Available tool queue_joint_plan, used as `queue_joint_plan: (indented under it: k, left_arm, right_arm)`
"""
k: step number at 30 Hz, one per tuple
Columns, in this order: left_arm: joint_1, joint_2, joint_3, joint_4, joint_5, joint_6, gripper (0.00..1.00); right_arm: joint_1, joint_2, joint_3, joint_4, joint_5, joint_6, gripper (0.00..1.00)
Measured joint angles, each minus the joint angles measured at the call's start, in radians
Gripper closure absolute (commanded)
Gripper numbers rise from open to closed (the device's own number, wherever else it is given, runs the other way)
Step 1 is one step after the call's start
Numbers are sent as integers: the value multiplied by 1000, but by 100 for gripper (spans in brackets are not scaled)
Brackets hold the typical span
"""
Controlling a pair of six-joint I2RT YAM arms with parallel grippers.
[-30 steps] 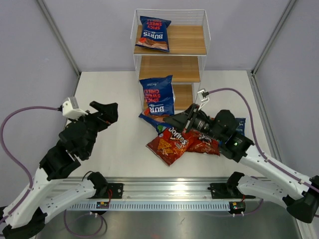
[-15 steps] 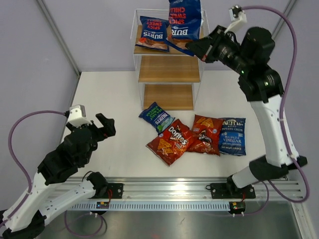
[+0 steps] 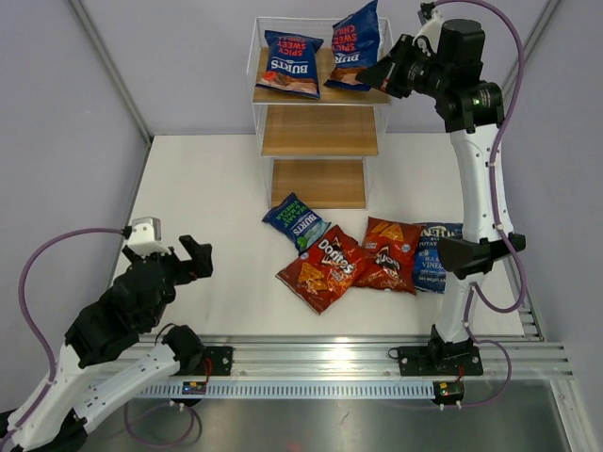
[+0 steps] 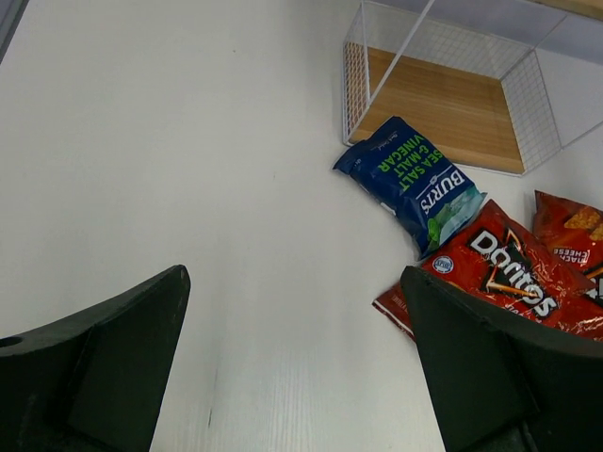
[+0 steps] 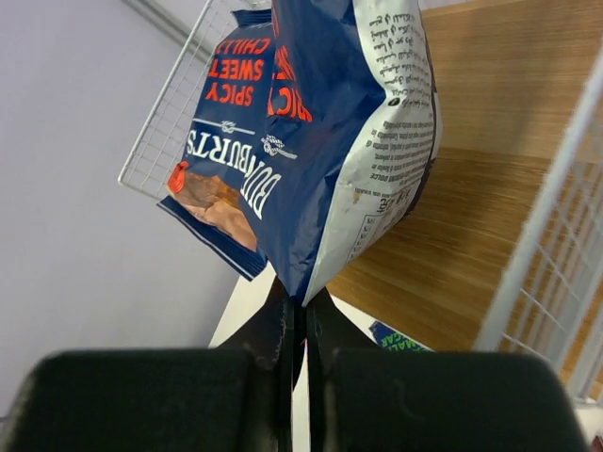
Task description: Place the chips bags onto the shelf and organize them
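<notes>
The shelf [image 3: 320, 129] stands at the back of the table. One dark blue Burts chips bag [image 3: 290, 62] lies on its top board. My right gripper [image 3: 377, 77] is shut on the bottom edge of a second Burts bag [image 3: 356, 45], holding it upright over the right half of that board [image 5: 471, 217]. In the right wrist view the held bag [image 5: 349, 141] hangs beside the lying one [image 5: 226, 160]. A small Burts bag [image 3: 298, 222], two Doritos bags [image 3: 325, 268] [image 3: 386, 254] and a blue vinegar bag [image 3: 431, 259] lie on the table. My left gripper [image 3: 193, 256] is open and holds nothing.
The right arm's elbow [image 3: 476, 254] hangs over the vinegar bag and hides part of it. In the left wrist view the shelf's bottom board [image 4: 433, 108] lies behind the small Burts bag [image 4: 415, 181] and a Doritos bag [image 4: 504, 273]. Grey walls enclose the table.
The right gripper has carried the Burts bag from the table up to the top board and lowered it slightly there. The left arm has drawn back toward the near left.
</notes>
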Motion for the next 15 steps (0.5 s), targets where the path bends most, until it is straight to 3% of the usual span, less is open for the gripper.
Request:
queue_joint_plan:
  k: [10,11,12,15]
  left_arm:
    - [0,0,-14,-1,40,24,1]
    - [0,0,-14,-1,42,25,1]
    - [0,-2,-14,0,47,26,1]
    - [0,-10,-16,6,57,30,1]
  right_arm:
    - [3,42,37,4,-97,31,91]
    - [3,44,37,5,-100,30,85]
    - [3,47,38,5,-101,28,66]
    - [2,53,39,4,-101,19,58]
